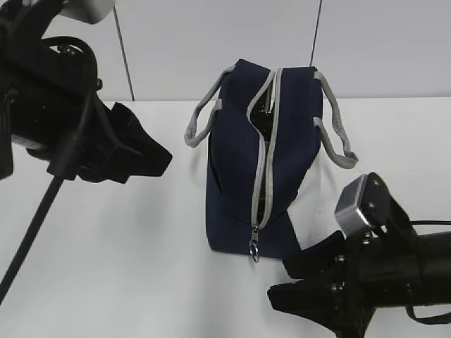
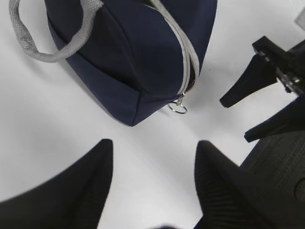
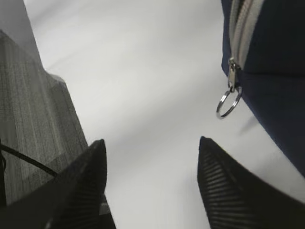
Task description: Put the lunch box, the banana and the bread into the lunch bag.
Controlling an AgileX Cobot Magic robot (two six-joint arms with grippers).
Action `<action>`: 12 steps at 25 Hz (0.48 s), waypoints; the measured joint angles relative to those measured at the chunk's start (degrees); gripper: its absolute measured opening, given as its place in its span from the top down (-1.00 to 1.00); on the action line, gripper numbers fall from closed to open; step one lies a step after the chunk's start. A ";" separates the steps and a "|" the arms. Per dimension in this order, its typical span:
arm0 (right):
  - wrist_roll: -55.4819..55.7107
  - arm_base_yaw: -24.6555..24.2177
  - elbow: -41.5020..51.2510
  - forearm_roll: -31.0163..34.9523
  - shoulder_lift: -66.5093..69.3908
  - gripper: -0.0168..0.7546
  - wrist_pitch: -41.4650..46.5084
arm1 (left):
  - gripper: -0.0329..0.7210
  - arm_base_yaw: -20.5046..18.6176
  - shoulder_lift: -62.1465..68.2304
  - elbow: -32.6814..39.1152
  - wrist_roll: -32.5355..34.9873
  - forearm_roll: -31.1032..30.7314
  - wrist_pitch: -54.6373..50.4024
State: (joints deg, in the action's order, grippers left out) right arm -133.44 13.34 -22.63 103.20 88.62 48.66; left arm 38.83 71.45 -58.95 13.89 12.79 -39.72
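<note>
- Left gripper [image 2: 151,183]: jaws apart and empty, hanging above the bare bench [image 1: 113,282] to the left of the lunch bag [image 1: 239,148].
- Right gripper [image 3: 151,183]: jaws likewise apart, holding nothing, low at the near right, just beside the bag's front corner.
- Lunch bag: stands upright mid-bench, grey zipper [image 1: 262,162] parted along the top and nearly closed toward the front, where the metal ring [image 1: 254,251] hangs.
- Lunch box, banana, bread: none visible on the bench; something dark shows through the slit, but its contents cannot be identified.
- Risk: the soft bag may tip or slide if a jaw catches the ring or a handle [image 1: 199,123], since nothing braces it.
- Obstruction: the loose handles flank the opening, and the right gripper crowds the zipper end.
</note>
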 joint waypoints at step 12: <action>-5.90 0.00 -9.31 0.71 16.76 -0.01 1.51 | -0.13 0.00 0.00 0.00 0.02 -0.99 -3.65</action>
State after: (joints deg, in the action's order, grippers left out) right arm -139.34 13.34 -31.93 103.91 105.38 50.17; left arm 38.83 71.45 -58.95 13.91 11.80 -43.37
